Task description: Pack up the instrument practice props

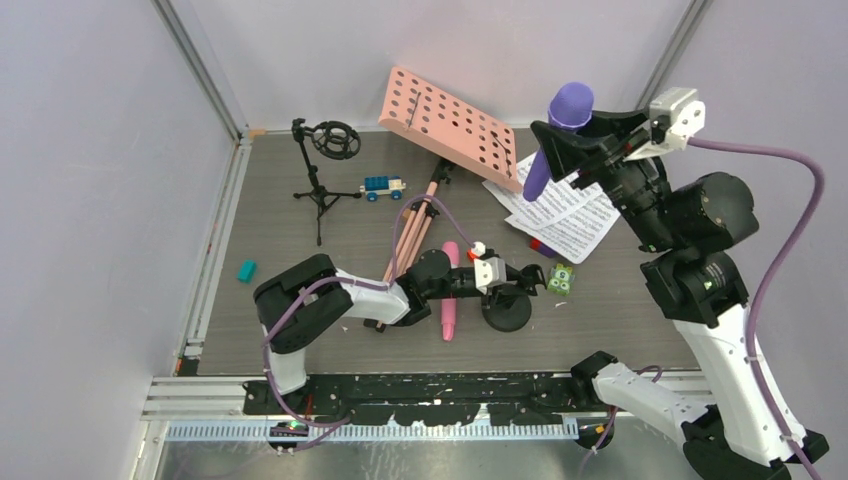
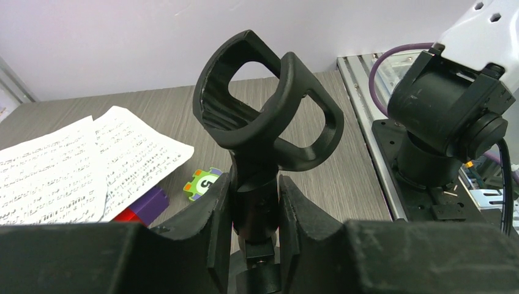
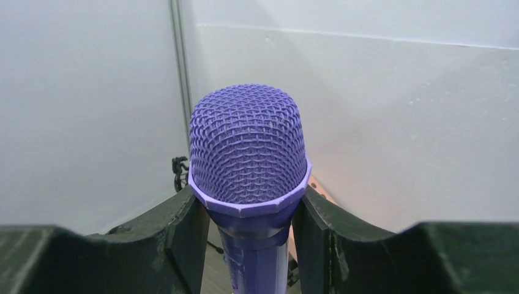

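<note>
Lower centre, my left tool [image 1: 524,280] clamps the stem of a black mic mount [image 1: 507,312] standing on the tabletop [image 1: 620,310]. Upper right, my right tool [image 1: 562,150] grips the purple microphone [image 1: 568,108], raised above the white sheet-music pages [image 1: 565,218].

R claw [image 1: 565,148] grips purple mic [image 1: 571,103]; L claw [image 1: 528,280] on mic mount [image 1: 507,312]

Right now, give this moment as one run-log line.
left gripper: shut on mic mount | right gripper: shut on purple microphone, off table | pink microphone: lying on table
</note>
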Controlling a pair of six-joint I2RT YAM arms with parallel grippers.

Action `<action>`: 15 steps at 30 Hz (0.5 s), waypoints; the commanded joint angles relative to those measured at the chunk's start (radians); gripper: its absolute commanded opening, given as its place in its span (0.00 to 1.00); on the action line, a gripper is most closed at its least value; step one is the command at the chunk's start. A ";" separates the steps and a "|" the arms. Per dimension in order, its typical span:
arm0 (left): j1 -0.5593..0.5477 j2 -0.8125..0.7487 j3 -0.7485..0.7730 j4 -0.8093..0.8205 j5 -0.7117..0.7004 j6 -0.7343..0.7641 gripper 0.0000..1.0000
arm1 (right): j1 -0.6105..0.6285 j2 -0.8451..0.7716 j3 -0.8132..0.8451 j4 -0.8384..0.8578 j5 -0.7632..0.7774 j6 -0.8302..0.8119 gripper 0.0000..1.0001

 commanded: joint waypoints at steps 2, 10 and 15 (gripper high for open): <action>-0.018 0.076 -0.047 -0.099 0.028 -0.024 0.00 | -0.003 -0.025 0.014 0.039 0.127 -0.001 0.01; -0.005 0.121 0.001 -0.042 -0.041 -0.039 0.00 | -0.003 -0.164 -0.051 -0.186 0.320 0.026 0.00; 0.051 0.181 0.064 0.023 -0.034 -0.110 0.00 | -0.003 -0.275 -0.113 -0.307 0.381 0.109 0.01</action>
